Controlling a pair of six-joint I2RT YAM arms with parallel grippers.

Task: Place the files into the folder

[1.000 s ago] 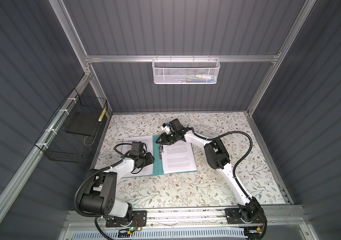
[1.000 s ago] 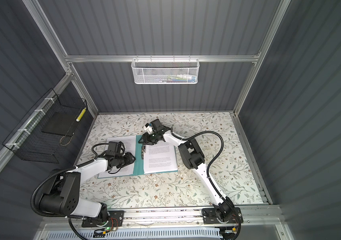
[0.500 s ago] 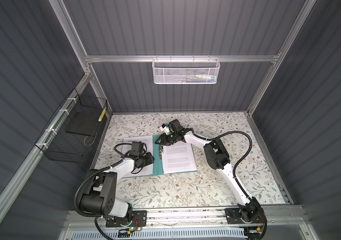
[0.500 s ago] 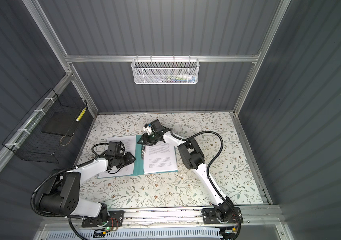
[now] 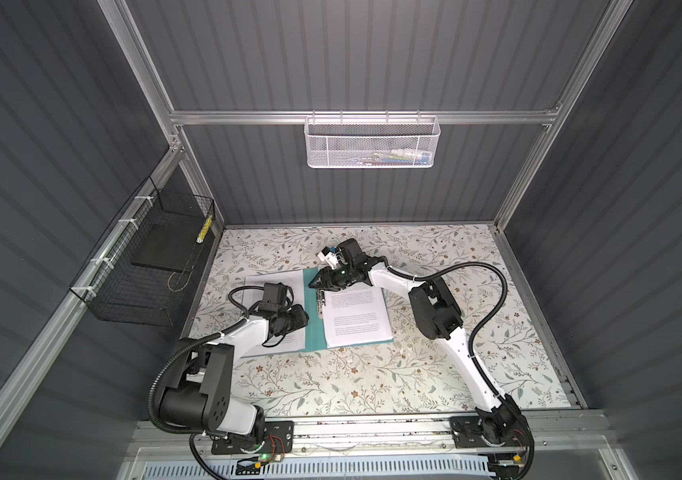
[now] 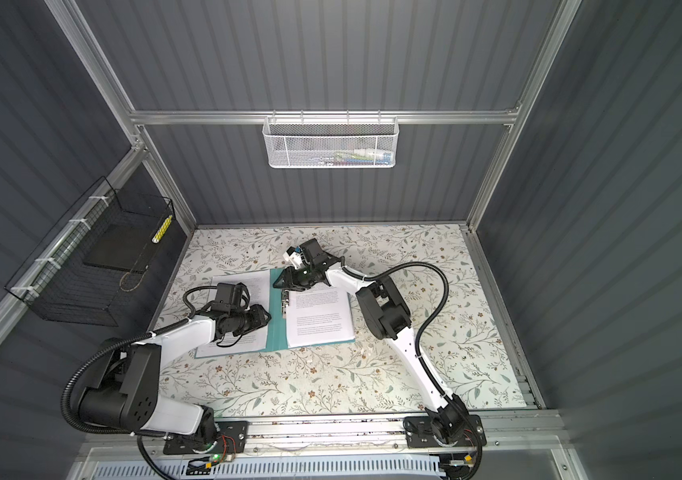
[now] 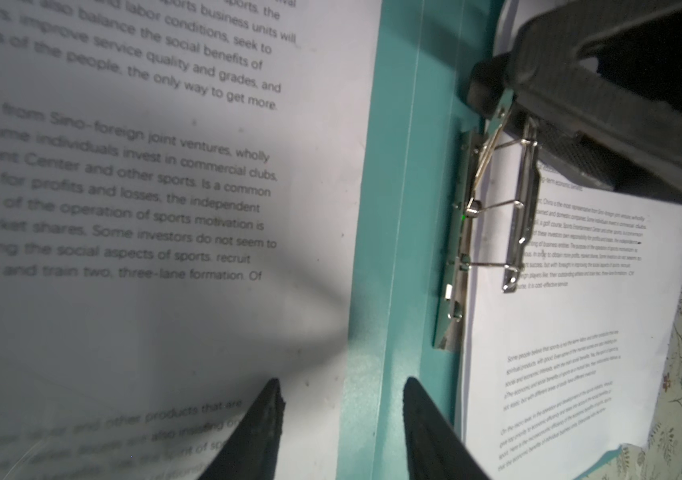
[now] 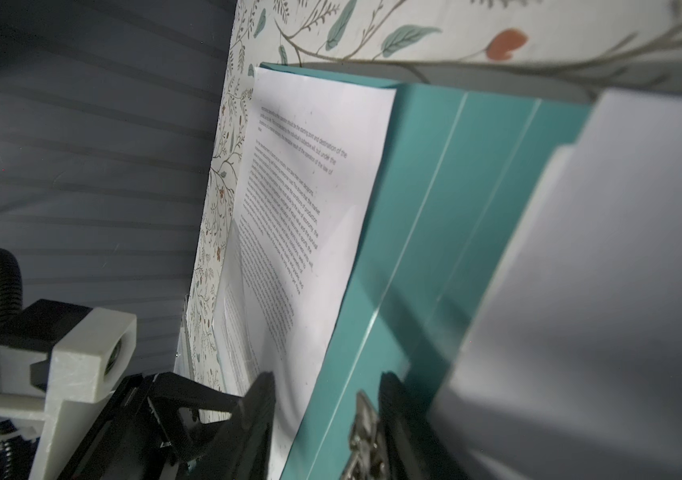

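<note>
The folder is laid open and flat on the table, a little toward 9 o'clock of the table's middle, with its spine running from 12 to 6 o'clock. Of the files, one printed sheet is seen on the 3 o'clock cover, its spine-side edge drawn in beneath the clip bar. Whether more sheets lie under it cannot be told. The other sheets are spread over the 9 o'clock cover, loosely fanned and reaching past its outer edge, so they are not yet filed. The clip bar, set at the 12 o'clock end of the spine, appears lifted on its wire arms rather than pressed flat.

The right gripper is placed at that 12 o'clock end. Its jaws are parted, and the lever of the clip is seen between them, against one finger and not pinched. The left gripper is held low over the spine-side edge of the other sheets, its jaws released with nothing between them. Contact with the paper cannot be judged.

The task is judged to be about midway: the folder lies open and part of the files is in place. The other sheets are yet to be carried across under the bar, and the bar is yet to be pressed down.
</note>
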